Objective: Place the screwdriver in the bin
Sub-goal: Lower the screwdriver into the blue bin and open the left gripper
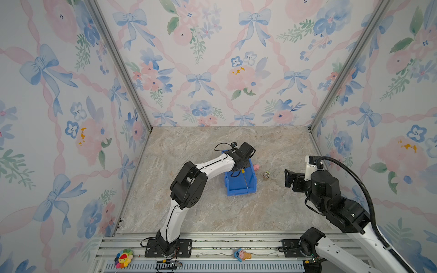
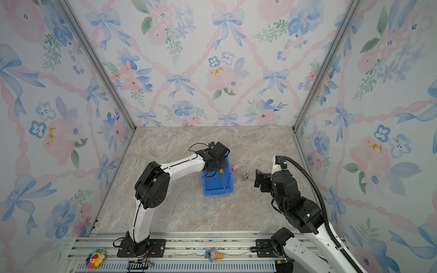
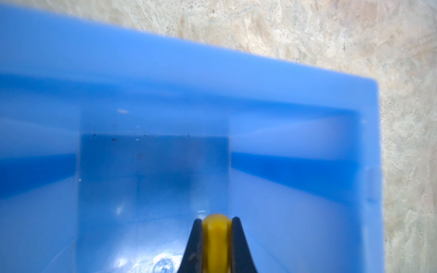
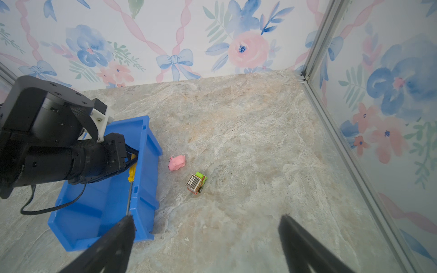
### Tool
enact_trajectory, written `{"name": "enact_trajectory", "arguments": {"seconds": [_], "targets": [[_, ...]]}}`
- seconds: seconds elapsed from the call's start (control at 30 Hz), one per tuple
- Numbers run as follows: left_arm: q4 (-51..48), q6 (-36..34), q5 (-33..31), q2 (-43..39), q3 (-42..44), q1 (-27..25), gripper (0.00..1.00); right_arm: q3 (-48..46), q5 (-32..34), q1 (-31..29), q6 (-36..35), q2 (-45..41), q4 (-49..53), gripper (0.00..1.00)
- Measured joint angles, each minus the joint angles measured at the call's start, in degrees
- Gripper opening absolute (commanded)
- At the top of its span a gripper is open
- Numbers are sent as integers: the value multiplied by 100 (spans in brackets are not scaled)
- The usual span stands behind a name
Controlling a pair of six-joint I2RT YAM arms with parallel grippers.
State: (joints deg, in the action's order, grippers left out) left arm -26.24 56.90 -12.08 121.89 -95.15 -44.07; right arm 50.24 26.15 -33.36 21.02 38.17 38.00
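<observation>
Right wrist view: screwdriver yellow handle, thin silver shaft.

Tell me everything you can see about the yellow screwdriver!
The screwdriver has a yellow plastic-looking handle and a thin silvery shaft. The left end effector is shut on its handle, holding it inside the blue bin, shaft slanting toward the bin's low front. Whether the tip touches the bin is unclear.

Both top views look down from high at the near edge over the whole marble-patterned tabletop. The left wrist camera looks close into the rectangular bright blue plastic bin, which the right wrist camera sees obliquely from farther off.
</observation>
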Motion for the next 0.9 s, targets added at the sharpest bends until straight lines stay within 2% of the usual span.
{"name": "enact_trajectory", "arguments": {"seconds": [0.1,0.17,0.53,0.8,0.9], "targets": [[7,22,-7,26,0,44,4,0,-24,0,2,133,-2,97],[-4,22,-7,57,-2,68,16,2,-39,0,2,205,-2,97],[-4,7,-4,140,-52,101,51,258,-42,0,-20,612,55,97],[42,-114,-7,140,-127,55,60,389,-85,70,-46,848,85,97],[42,-225,-7,129,-181,4,67,396,-83,225,-28,872,94,97]]}}
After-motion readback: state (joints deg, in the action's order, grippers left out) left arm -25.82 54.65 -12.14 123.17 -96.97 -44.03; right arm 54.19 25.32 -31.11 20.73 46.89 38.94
